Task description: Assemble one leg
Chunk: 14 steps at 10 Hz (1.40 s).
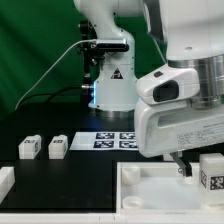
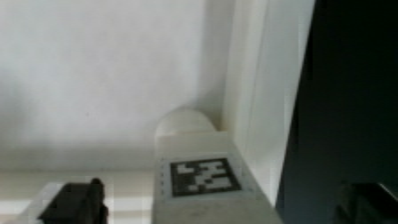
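1. Wrist view: the tool [image 2: 217, 203] gapes wide, gripping nothing; its dark fingers [image 2: 71, 203] are cut off.
2. The leg [image 2: 201, 165] stands between them, untouched, beside the panel's [image 2: 107, 90] rim.
3. Exterior view crops the leg.

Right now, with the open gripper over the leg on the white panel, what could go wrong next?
One: the gripper is open, its fingers well clear of the leg; closing off-centre could nudge it aside instead of gripping it. Two: the leg sits close beside the raised rim of the white panel, so a finger might catch that rim.
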### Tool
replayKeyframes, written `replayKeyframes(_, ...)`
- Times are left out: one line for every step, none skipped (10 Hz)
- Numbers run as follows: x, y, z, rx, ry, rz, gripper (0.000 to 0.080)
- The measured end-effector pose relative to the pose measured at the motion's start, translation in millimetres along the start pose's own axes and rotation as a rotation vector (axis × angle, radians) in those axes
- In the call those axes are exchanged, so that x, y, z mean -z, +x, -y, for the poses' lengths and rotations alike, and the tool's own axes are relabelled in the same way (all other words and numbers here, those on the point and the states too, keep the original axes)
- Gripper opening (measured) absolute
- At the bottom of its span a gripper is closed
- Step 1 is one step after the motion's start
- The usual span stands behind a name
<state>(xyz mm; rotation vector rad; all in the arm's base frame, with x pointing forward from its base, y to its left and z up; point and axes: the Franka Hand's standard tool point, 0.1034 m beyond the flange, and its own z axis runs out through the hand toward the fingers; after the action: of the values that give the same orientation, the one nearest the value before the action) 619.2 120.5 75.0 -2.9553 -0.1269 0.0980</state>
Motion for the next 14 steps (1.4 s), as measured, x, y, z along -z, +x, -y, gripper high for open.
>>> replayKeyframes(-1.8, 1.9, -0.6, -0.008, 0.001, 0.0, 0.0649)
replayKeyframes(-2.7, 0.7, -0.7, -0.008, 0.0, 0.002, 0.0522)
replayKeyframes(-2.9, 0.6, -0.8, -0.008, 0.0, 0.002, 0.0386)
replayKeyframes(-2.9, 0.6, -2.4, -0.008, -0.002, 0.002, 0.0386)
replayKeyframes(-2.8, 0.7, -6.9, -0.011, -0.008, 0.003, 0.0302)
replayKeyframes(-2.9, 0.6, -7.2, -0.011, -0.008, 0.003, 0.0301)
replayKeyframes(-3.0, 0.6, -7.4, -0.017, -0.008, 0.003, 0.0301)
replayKeyframes(-2.9, 1.5, -7.1, -0.067, -0.008, -0.003, 0.03)
replayKeyframes(-2.1, 5.6, -7.1, -0.162, -0.007, -0.034, 0.03)
replayKeyframes(-2.2, 8.1, -6.9, -0.376, 0.01, -0.067, 0.0299)
replayKeyframes(-3.0, 7.2, -5.4, -0.596, 0.027, -0.079, 0.0298)
replayKeyframes(-3.6, 6.9, -5.3, -0.753, 0.057, -0.076, 0.0298)
replayKeyframes(-3.4, 7.0, -5.5, -0.868, 0.082, -0.068, 0.0298)
replayKeyframes(-4.3, 6.4, -3.2, -0.992, 0.086, -0.062, 0.0298)
